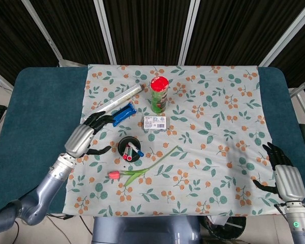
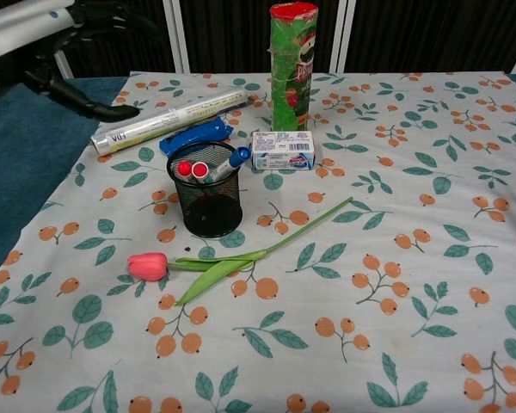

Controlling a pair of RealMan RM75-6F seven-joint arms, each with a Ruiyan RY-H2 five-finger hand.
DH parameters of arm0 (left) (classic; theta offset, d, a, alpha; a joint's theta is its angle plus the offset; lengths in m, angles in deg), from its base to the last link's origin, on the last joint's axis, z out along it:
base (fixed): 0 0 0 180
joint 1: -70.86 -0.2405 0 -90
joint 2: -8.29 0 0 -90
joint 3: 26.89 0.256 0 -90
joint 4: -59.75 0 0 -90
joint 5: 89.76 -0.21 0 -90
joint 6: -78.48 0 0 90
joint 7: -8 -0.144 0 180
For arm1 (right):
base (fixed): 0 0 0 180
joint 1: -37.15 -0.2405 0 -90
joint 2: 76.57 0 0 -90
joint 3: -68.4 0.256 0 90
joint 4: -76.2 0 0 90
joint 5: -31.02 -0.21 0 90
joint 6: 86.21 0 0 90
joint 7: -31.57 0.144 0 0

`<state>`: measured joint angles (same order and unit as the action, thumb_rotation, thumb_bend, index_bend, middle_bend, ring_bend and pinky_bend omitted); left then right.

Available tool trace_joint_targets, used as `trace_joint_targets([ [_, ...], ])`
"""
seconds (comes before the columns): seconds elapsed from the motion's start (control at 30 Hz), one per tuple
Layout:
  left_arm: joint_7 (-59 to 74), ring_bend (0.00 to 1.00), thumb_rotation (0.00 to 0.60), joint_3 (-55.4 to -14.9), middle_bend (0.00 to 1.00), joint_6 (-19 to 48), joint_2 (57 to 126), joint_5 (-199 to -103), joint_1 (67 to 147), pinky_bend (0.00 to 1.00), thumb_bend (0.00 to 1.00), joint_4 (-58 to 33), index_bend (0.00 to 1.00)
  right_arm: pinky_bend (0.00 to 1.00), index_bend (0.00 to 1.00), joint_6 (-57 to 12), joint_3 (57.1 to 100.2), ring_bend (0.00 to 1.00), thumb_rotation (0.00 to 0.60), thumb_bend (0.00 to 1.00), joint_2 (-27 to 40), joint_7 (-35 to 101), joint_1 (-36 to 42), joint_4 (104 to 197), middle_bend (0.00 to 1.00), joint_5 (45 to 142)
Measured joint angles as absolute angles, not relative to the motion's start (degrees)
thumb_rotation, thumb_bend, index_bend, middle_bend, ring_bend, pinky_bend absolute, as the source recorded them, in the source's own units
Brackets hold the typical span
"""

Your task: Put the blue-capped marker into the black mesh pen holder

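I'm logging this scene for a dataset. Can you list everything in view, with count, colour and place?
Black mesh pen holder: 1, cloth centre-left.
Blue-capped marker: 1, leaning in holder.
Red-capped markers: 2, in holder.
Tulip: 1, red with green stem, before holder.
Green chip can with red lid: 1, upright at back.
Small white box: 1, beside can.
Flat blue object: 1, behind holder.
White tube: 1, back left.
Floral cloth: 1, on teal table.
Left hand: open, left of holder.
Right hand: open, right edge.
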<state>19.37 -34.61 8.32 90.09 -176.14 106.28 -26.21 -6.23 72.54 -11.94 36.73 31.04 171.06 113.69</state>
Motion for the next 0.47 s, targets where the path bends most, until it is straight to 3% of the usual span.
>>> trace_joint_targets([
  [0.13,7.62,0.0,0.6,-32.43,0.0,3.61,85.03,-175.82,101.28,0.0,0.11,-29.48,0.01,0.18,0.07,-5.87,72.44,0.0,0.6,0.22,-11.84,36.04,31.11,170.97,0.0,114.02],
  [0.27,-1.73,0.0,0.6,-29.66,0.0,-2.45,80.55,-174.78,94.16,0.0,0.04,-32.71,0.0,0.18,0.06,-5.06,72.43,0.0,0.6,0.22,-11.61,35.19,31.18,170.53,0.0,114.78],
  [0.47,-1.55,0.0,0.6,-26.46,0.0,-8.27,77.87,-173.02,86.25,0.0,0.03,-33.45,0.0,0.18,0.05,-4.58,72.23,0.0,0.6,0.22,-11.42,35.09,31.24,170.22,0.0,115.59],
])
